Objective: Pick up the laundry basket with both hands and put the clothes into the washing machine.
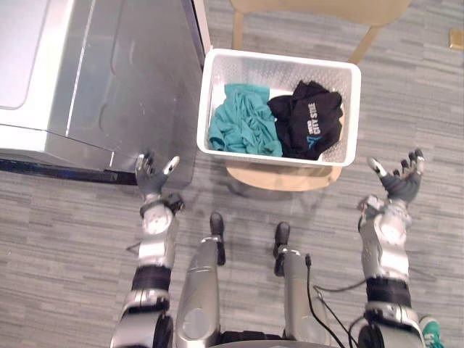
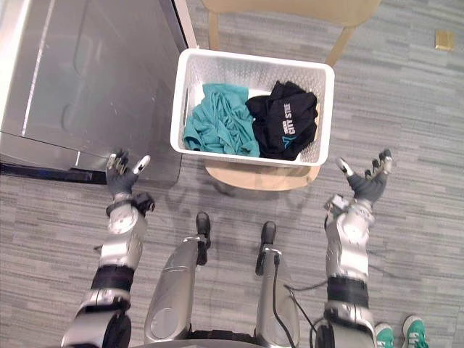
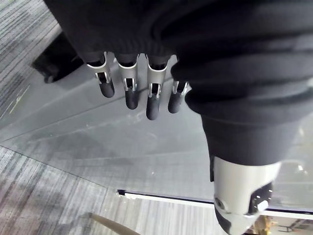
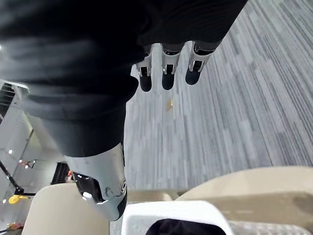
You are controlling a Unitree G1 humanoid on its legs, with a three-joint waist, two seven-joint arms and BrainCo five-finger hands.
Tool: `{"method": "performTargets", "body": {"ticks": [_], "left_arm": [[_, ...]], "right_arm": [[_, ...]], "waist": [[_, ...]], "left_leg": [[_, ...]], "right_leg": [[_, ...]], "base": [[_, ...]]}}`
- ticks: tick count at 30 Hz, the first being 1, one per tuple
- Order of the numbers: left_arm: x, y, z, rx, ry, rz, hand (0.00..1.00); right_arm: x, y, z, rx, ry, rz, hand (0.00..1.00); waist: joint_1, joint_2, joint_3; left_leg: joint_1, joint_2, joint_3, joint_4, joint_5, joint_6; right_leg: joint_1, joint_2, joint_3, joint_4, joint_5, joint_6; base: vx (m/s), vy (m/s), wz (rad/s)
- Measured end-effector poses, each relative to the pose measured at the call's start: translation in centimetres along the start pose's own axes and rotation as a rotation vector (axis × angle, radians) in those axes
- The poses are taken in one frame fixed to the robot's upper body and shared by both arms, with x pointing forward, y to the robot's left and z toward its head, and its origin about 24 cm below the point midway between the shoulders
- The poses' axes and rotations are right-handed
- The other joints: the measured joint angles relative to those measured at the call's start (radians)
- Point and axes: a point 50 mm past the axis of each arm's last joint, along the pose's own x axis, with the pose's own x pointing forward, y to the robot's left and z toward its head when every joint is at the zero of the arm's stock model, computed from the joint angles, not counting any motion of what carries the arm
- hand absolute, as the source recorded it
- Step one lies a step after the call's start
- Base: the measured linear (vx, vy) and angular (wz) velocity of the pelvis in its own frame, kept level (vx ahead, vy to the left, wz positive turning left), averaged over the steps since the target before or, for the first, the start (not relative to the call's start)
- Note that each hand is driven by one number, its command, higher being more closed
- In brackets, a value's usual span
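Note:
A white laundry basket (image 1: 281,156) rests on a light wooden chair (image 1: 283,177) straight ahead. Inside lie a teal garment (image 1: 243,119) on the left and a black printed garment (image 1: 308,119) on the right. The washing machine (image 1: 87,80) stands at the left, grey and glossy. My left hand (image 1: 152,176) is raised in front of the machine's lower corner, left of the basket, fingers straight and empty. My right hand (image 1: 400,177) hovers over the floor to the right of the basket, open and empty. Both hands are apart from the basket's rim.
Grey striped carpet (image 1: 65,217) covers the floor. The chair's backrest (image 1: 319,11) rises behind the basket. A small yellow object (image 1: 455,38) lies on the floor at the far right. A person's green shoes (image 2: 395,335) show at the lower right.

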Motion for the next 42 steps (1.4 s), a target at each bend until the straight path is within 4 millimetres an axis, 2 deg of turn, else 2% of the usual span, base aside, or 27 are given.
{"method": "performTargets", "body": {"ticks": [1,2,4,6,7,9,12,16,19,21,22,23,24,25,27,28,29,30,32,33,36,37,38,39,40,41,42], "left_arm": [[-0.8,0.5,-0.7,0.012,0.023,-0.012,0.00],[-2.3,1.4,-2.3,0.040,0.084,-0.039,0.00],[-3.9,2.2,-4.0,0.065,0.157,-0.058,0.00],[-6.6,4.0,-7.4,0.106,0.317,-0.063,0.00],[-7.3,4.3,-8.3,0.118,0.361,-0.064,0.00],[-10.0,5.7,-11.8,0.172,0.548,-0.065,0.00],[-12.8,6.9,-14.7,0.228,0.731,-0.059,0.00],[-15.0,8.1,-16.4,0.245,0.850,-0.011,0.00],[-15.1,8.5,-16.5,0.249,0.860,0.002,0.00],[-15.2,8.4,-16.6,0.247,0.862,0.008,0.00],[-15.1,8.2,-16.5,0.244,0.858,0.004,0.00],[-15.0,8.0,-16.5,0.240,0.850,0.001,0.00],[-15.0,8.0,-16.5,0.241,0.854,0.002,0.00],[-14.9,8.0,-16.5,0.237,0.852,0.006,0.00],[-14.8,8.2,-16.7,0.263,0.866,0.016,0.00],[-14.8,8.3,-16.8,0.274,0.872,0.015,0.00],[-14.7,8.2,-16.8,0.292,0.874,0.009,0.00],[-14.4,8.3,-16.9,0.331,0.875,-0.006,0.00],[-14.0,8.6,-16.8,0.399,0.870,-0.051,0.00],[-13.7,8.6,-16.7,0.445,0.862,-0.088,0.00],[-13.7,8.5,-16.8,0.465,0.864,-0.110,0.00],[-13.6,8.6,-16.7,0.486,0.859,-0.116,0.00],[-13.8,8.8,-16.8,0.500,0.864,-0.120,0.00],[-14.0,8.7,-16.8,0.506,0.867,-0.130,0.00],[-13.8,8.8,-16.7,0.519,0.859,-0.126,0.00],[-13.7,8.9,-16.7,0.523,0.854,-0.122,0.00],[-13.6,8.8,-16.6,0.520,0.851,-0.121,0.00]], "right_arm": [[-0.7,-0.6,-0.6,-0.022,0.023,0.001,0.00],[-2.0,-1.7,-2.1,-0.077,0.080,0.017,0.00],[-3.6,-2.7,-3.8,-0.121,0.155,0.031,0.00],[-6.4,-3.7,-7.3,-0.199,0.324,0.099,0.00],[-7.2,-3.9,-8.3,-0.219,0.370,0.118,0.00],[-10.1,-4.0,-11.7,-0.286,0.546,0.206,0.00],[-13.2,-3.9,-14.8,-0.341,0.717,0.283,0.00],[-15.2,-4.2,-16.8,-0.380,0.851,0.300,0.00],[-15.9,-4.1,-17.5,-0.382,0.903,0.301,0.00],[-16.2,-4.3,-17.8,-0.386,0.927,0.290,0.00],[-16.3,-4.5,-17.9,-0.387,0.939,0.280,0.00],[-16.3,-4.7,-18.1,-0.386,0.953,0.265,0.00],[-16.3,-4.6,-18.2,-0.382,0.963,0.257,0.00],[-16.2,-4.4,-18.3,-0.382,0.971,0.258,0.00],[-15.2,-4.6,-18.4,-0.401,0.969,0.229,0.00],[-14.6,-4.4,-18.3,-0.405,0.953,0.230,0.00],[-14.0,-4.4,-18.1,-0.416,0.935,0.227,0.00],[-12.8,-3.7,-17.9,-0.413,0.906,0.227,0.00],[-12.3,-2.4,-17.8,-0.388,0.891,0.247,0.00],[-12.0,-2.3,-17.7,-0.387,0.883,0.245,0.00],[-12.1,-2.2,-17.9,-0.395,0.901,0.250,0.00],[-12.1,-1.7,-18.0,-0.403,0.906,0.270,0.00],[-12.0,-1.4,-18.0,-0.412,0.905,0.287,0.00],[-12.1,-1.0,-18.0,-0.420,0.903,0.309,0.00],[-12.2,-0.5,-18.0,-0.428,0.898,0.336,0.00],[-12.3,-0.5,-17.9,-0.429,0.897,0.339,0.00],[-12.2,-0.4,-17.9,-0.432,0.890,0.347,0.00]], "waist": [[0.000,0.000,-0.001],[-0.001,-0.001,-0.023],[0.000,-0.002,-0.057],[0.000,-0.001,-0.114],[0.000,-0.001,-0.133],[-0.003,0.004,-0.200],[-0.001,0.011,-0.252],[0.000,0.021,-0.288],[0.000,0.019,-0.295],[-0.003,0.018,-0.301],[-0.004,0.016,-0.302],[-0.005,0.009,-0.311],[-0.006,-0.002,-0.312],[-0.004,0.001,-0.312],[-0.009,-0.003,-0.311],[-0.012,-0.002,-0.311],[-0.015,0.002,-0.312],[-0.017,0.002,-0.318],[-0.033,-0.014,-0.322],[-0.033,-0.024,-0.327],[-0.032,-0.015,-0.306],[-0.030,-0.004,-0.289],[-0.033,0.013,-0.285],[-0.051,0.029,-0.280],[-0.065,0.039,-0.270],[-0.065,0.039,-0.266],[-0.064,0.038,-0.261]], "left_leg": [[0.025,-0.002,-0.002,-0.009,-0.003,-0.003],[0.056,-0.008,-0.009,-0.020,-0.008,-0.007],[0.085,-0.013,-0.013,-0.037,-0.010,-0.009],[0.154,-0.029,-0.019,-0.058,-0.015,-0.005],[0.168,-0.030,-0.021,-0.064,-0.014,-0.005],[0.213,-0.035,-0.030,-0.078,-0.014,-0.005],[0.269,-0.045,-0.058,-0.084,-0.014,-0.006],[0.321,-0.050,-0.093,-0.122,-0.010,-0.013],[0.335,-0.064,-0.114,-0.145,0.001,-0.024],[0.311,-0.087,-0.155,-0.147,0.030,-0.019],[0.286,-0.102,-0.162,-0.152,0.063,-0.013],[0.249,-0.113,-0.151,-0.195,0.128,-0.020],[0.233,-0.108,-0.116,-0.220,0.131,-0.021],[0.216,-0.091,-0.047,-0.191,0.111,-0.012],[0.224,-0.004,0.181,-0.066,0.036,0.046],[0.242,0.027,0.227,-0.060,0.027,0.047],[0.266,0.043,0.258,-0.080,0.017,0.029],[0.276,0.004,0.255,-0.133,0.017,0.023],[0.285,-0.061,0.228,-0.229,0.073,0.039],[0.287,-0.090,0.213,-0.253,0.087,0.053],[0.322,-0.135,0.202,-0.253,0.065,0.071],[0.345,-0.148,0.200,-0.256,0.053,0.083],[0.350,-0.151,0.194,-0.263,0.050,0.088],[0.352,-0.151,0.164,-0.278,0.050,0.088],[0.351,-0.150,0.119,-0.308,0.052,0.085],[0.350,-0.150,0.109,-0.317,0.056,0.079],[0.345,-0.151,0.085,-0.333,0.062,0.070]], "right_leg": [[0.025,-0.002,-0.007,0.000,-0.008,-0.002],[0.056,-0.006,-0.020,0.000,-0.023,0.005],[0.082,-0.011,-0.025,0.000,-0.036,0.012],[0.148,-0.022,-0.044,-0.002,-0.067,0.019],[0.161,-0.025,-0.048,-0.002,-0.073,0.019],[0.214,-0.034,-0.076,-0.014,-0.087,0.021],[0.299,-0.036,-0.112,-0.041,-0.103,0.023],[0.372,-0.038,-0.155,-0.076,-0.103,0.024],[0.390,-0.042,-0.179,-0.085,-0.103,0.024],[0.388,-0.063,-0.229,-0.067,-0.110,0.034],[0.380,-0.078,-0.263,-0.054,-0.113,0.037],[0.358,-0.113,-0.320,-0.048,-0.110,0.034],[0.345,-0.126,-0.356,-0.051,-0.103,0.026],[0.340,-0.134,-0.387,-0.049,-0.097,0.024],[0.365,-0.186,-0.479,-0.031,-0.073,0.043],[0.378,-0.198,-0.492,-0.029,-0.069,0.051],[0.392,-0.210,-0.506,-0.034,-0.059,0.071],[0.399,-0.210,-0.515,-0.076,-0.039,0.082],[0.410,-0.212,-0.511,-0.150,-0.011,0.077],[0.411,-0.224,-0.500,-0.150,-0.006,0.073],[0.405,-0.289,-0.458,-0.039,-0.002,0.078],[0.382,-0.324,-0.421,0.058,0.007,0.056],[0.340,-0.335,-0.382,0.141,0.013,-0.030],[0.284,-0.305,-0.303,0.213,-0.016,-0.065],[0.246,-0.210,-0.204,0.233,-0.071,-0.016],[0.237,-0.181,-0.181,0.228,-0.088,-0.007],[0.231,-0.112,-0.131,0.201,-0.116,0.006]], "base": [[0.10,-0.042,0.18],[0.12,-0.041,0.19],[0.15,-0.042,0.19],[0.18,-0.048,0.18],[0.19,-0.046,0.17],[0.21,-0.061,0.22],[0.09,-0.047,0.30],[0.02,-0.034,0.28],[-0.05,0.006,0.28],[-0.08,0.015,0.67],[-0.13,0.026,1.22],[-0.13,0.036,1.28],[-0.11,0.070,1.24],[-0.05,0.075,1.01],[0.01,0.108,1.10],[0.03,0.145,0.93],[-0.01,0.225,0.63],[-0.04,0.245,0.54],[-0.06,0.258,0.62],[-0.06,0.233,0.64],[-0.06,0.196,0.27],[-0.11,0.149,-0.03],[-0.15,0.146,0.11],[-0.13,0.086,0.52],[-0.09,0.037,0.60],[-0.07,-0.024,0.68],[-0.05,-0.051,0.48]]}}
